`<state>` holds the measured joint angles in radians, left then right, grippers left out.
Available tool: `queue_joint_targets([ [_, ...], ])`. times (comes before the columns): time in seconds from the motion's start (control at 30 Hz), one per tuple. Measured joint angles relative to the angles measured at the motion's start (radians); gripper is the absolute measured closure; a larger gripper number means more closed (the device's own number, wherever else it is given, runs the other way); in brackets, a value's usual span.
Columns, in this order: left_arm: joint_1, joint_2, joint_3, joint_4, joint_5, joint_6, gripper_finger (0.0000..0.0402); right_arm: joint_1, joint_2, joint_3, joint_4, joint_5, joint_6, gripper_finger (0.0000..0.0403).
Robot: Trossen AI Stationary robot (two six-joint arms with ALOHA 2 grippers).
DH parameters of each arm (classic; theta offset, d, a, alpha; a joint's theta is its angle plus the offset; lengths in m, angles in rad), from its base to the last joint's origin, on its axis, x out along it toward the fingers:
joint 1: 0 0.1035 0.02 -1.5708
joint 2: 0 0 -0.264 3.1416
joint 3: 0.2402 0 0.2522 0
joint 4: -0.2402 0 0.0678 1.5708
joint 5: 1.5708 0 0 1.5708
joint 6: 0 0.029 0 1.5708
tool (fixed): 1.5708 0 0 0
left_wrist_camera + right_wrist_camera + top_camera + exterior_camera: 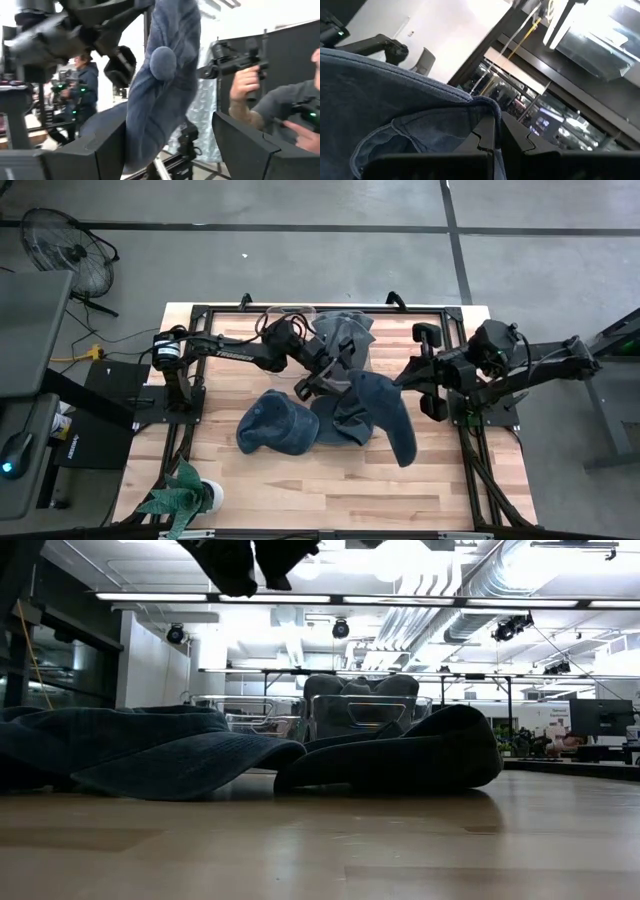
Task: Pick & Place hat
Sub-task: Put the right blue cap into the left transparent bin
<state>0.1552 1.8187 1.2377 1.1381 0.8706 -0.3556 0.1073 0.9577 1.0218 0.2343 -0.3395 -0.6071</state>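
A blue denim cap [388, 418] hangs in the air over the table's middle right, with its top button [162, 62] showing in the left wrist view. My right gripper [398, 383] comes in from the right and is shut on this cap. My left gripper [322, 380] reaches in from the left and is open. In its wrist view its two fingers [100, 150] stand wide apart on either side of the hanging cap. Whether they touch the cap cannot be told. My right gripper [495, 125] pinches an edge of the denim cap [470, 102] between its two fingers. The cap is lifted clear of the table and hangs below the fingers, its crown drooping toward the near edge [405, 450].
Two more caps lie on the table: a blue one [275, 425] and a grey one [338, 418]. A clear bin [340, 330] at the far middle holds more caps. A small plant [185, 495] stands at the near left. People [280, 105] stand beyond the table.
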Motion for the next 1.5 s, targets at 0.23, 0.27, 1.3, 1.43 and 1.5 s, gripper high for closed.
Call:
queue_joint_targets([
  [0.23,-0.020,0.000,0.019,0.026,0.070,-0.042,0.0131,-0.048,0.000,0.000,-0.020,0.001,0.044,0.0400],
  [0.27,-0.025,0.000,0.026,0.023,0.077,-0.042,0.0131,-0.052,0.000,0.000,-0.021,0.004,0.049,0.0400],
  [1.3,-0.030,-0.001,0.029,-0.114,0.062,0.022,0.0397,-0.057,-0.002,0.000,-0.150,0.229,0.071,0.0375],
  [1.43,-0.030,-0.001,0.029,-0.153,0.057,0.038,0.0399,-0.057,-0.005,0.000,-0.149,0.261,0.120,0.0335],
  [1.5,-0.030,-0.001,0.029,-0.154,0.057,0.037,0.0399,-0.056,-0.010,0.000,-0.149,0.297,0.138,0.0316],
])
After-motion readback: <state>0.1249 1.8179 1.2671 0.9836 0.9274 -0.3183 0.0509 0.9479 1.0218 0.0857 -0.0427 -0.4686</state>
